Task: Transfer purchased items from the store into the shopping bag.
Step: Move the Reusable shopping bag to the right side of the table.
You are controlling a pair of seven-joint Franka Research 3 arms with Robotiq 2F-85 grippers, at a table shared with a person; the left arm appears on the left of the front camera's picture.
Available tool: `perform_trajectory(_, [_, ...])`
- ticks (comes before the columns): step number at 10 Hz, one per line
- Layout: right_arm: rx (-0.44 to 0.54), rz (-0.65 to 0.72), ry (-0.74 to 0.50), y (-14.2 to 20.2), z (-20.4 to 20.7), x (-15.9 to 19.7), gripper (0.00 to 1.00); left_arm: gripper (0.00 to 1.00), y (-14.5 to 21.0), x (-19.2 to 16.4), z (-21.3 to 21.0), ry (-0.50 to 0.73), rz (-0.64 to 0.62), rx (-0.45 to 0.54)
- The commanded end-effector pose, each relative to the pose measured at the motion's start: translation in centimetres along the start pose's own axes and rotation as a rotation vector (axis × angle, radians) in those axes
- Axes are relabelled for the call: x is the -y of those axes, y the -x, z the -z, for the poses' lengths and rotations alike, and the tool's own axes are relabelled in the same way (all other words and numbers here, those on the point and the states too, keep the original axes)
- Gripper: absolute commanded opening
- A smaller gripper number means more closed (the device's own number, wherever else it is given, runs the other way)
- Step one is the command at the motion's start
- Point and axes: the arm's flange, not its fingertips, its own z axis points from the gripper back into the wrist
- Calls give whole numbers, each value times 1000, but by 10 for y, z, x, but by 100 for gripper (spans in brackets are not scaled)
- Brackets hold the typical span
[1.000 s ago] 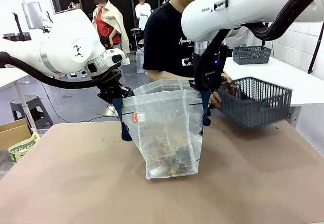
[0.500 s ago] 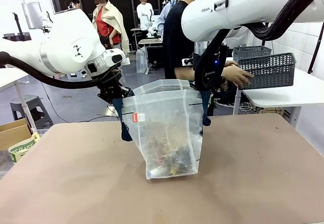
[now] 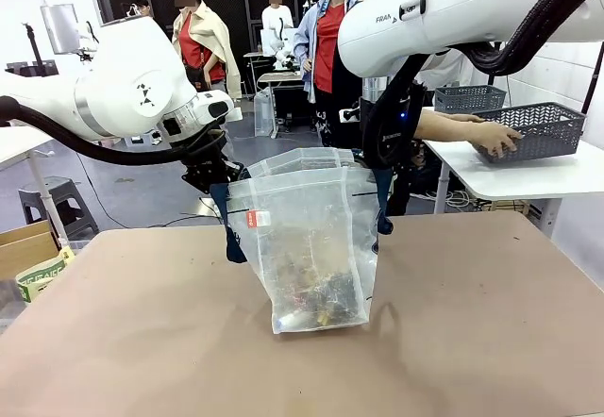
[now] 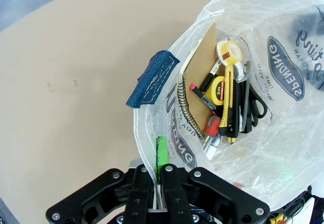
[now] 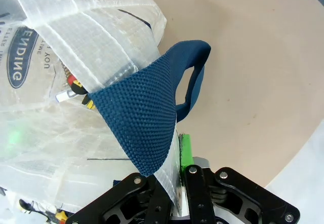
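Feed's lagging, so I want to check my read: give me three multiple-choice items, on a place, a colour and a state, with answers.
1. Where is the basket? A. inside the shopping bag B. on the white side table C. hanging from the right gripper
2. The bag's strap handles are: A. navy B. red C. yellow
3. The right gripper is: A. open B. shut on the basket C. shut on the shopping bag

Answers: 1 B, a person's hand is on it there; 2 A, the webbing is navy; 3 C, it pinches the bag's rim.
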Motion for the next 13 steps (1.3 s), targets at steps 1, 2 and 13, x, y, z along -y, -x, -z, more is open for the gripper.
perform_trajectory(1, [1, 0, 1, 0, -1, 1, 0, 0, 4, -1, -1, -3, -11, 3])
perform_trajectory(2, [1, 0, 1, 0, -1, 1, 0, 0, 4, -1, -1, -3, -11, 3])
perform_trajectory(13, [126, 169, -10, -32, -18, -71, 0, 0, -57, 30, -9, 91, -80, 14])
